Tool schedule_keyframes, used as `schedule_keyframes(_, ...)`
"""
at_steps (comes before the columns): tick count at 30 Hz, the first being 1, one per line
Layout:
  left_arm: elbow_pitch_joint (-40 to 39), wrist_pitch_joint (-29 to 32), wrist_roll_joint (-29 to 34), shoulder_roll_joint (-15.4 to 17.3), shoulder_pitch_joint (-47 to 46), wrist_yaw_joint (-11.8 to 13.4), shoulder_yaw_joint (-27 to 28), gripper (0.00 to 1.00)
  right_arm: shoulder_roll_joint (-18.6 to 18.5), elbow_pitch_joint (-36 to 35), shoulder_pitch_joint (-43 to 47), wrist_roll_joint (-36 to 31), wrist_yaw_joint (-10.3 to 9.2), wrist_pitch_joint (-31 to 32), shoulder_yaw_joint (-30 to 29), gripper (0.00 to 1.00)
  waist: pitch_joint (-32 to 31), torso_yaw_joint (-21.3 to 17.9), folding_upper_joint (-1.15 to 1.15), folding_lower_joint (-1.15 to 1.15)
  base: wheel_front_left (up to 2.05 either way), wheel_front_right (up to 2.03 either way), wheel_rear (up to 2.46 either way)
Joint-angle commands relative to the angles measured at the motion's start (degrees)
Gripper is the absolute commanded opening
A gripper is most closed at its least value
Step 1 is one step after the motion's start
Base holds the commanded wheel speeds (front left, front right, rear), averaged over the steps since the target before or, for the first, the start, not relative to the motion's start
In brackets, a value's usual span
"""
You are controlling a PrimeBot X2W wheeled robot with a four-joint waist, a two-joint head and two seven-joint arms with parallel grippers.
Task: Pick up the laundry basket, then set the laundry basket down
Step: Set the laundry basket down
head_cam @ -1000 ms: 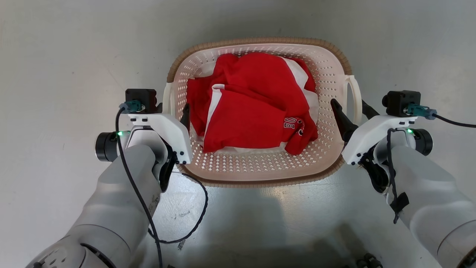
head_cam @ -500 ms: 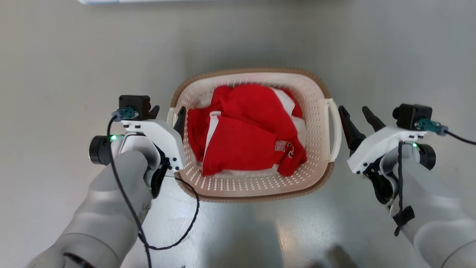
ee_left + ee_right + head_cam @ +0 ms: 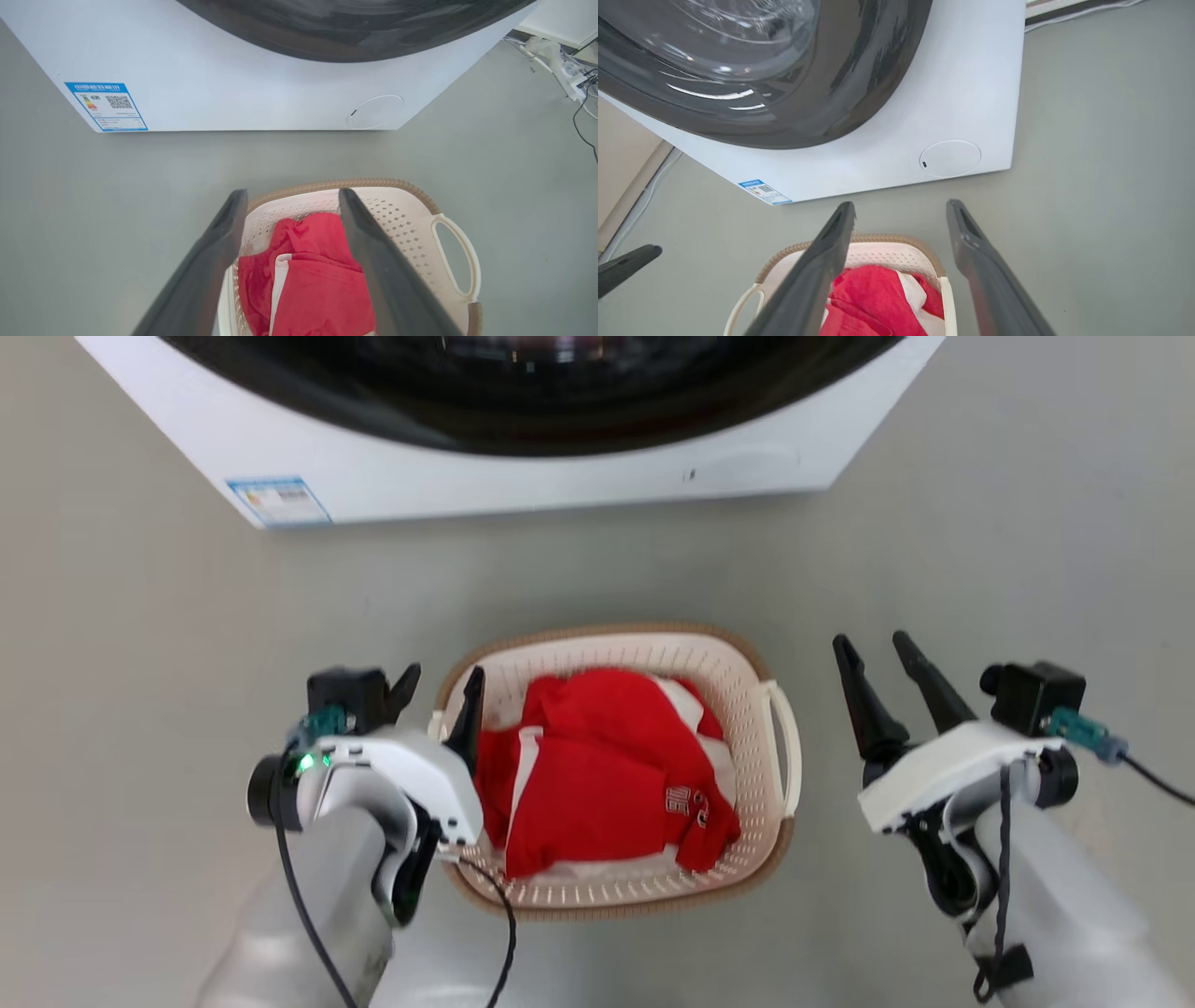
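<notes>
the basket is set on the grey floor, in front of the white washer and apart from it; red clothes are laid inside it. the left gripper is seen at the basket's left side; its jaws are spread wide and nothing is held between them; the fingers are raised well above the rim, so that the left handle is found below the two; the plastic is not touched by the fingers. in the left wrist view the same is shown; the basket's left wall is framed by the two dark fingers. the right gripper is opened wide too, and it is empty; it is found over the floor, to the right of the right handle, near it but clearly apart. in the right wrist view the basket is seen low, partly covered by one finger; bare floor is seen past the other.
</notes>
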Motion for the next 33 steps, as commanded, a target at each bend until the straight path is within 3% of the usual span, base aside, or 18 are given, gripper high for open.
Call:
schedule_keyframes(1, -2.1, -0.4, 1.7, 1.4, 1.8, 0.3, 2.7, 1.00, 0.2, -2.1, 2.8, -1.4, 0.40, -0.4, 0.0, 1.00, -4.5, 0.2, 0.00, 0.00, 0.00, 0.00, 0.00)
schedule_keyframes(16, -25.2, -0.4, 17.5, -2.4, 20.4, -3.4, 20.4, 1.00, 1.9, -15.4, 14.0, -11.4, 0.40, -0.4, -6.9, 1.00, -17.7, 2.3, 0.00, 0.00, 0.00, 0.00, 0.00)
schedule_keyframes(27, -36.0, -0.4, 21.7, -4.7, 28.0, -4.6, 27.3, 1.00, 3.9, -23.4, 20.6, -18.6, 0.40, -0.4, -14.4, 1.00, -22.2, 3.9, 0.00, 0.00, 0.00, 0.00, 0.00)
schedule_keyframes(33, -41.5, -0.4, 22.8, -4.9, 31.2, -5.3, 28.0, 1.00, 4.9, -26.8, 23.4, -21.3, 0.40, -0.4, -17.6, 1.00, -23.5, 4.1, 0.00, 0.00, 0.00, 0.00, 0.00)
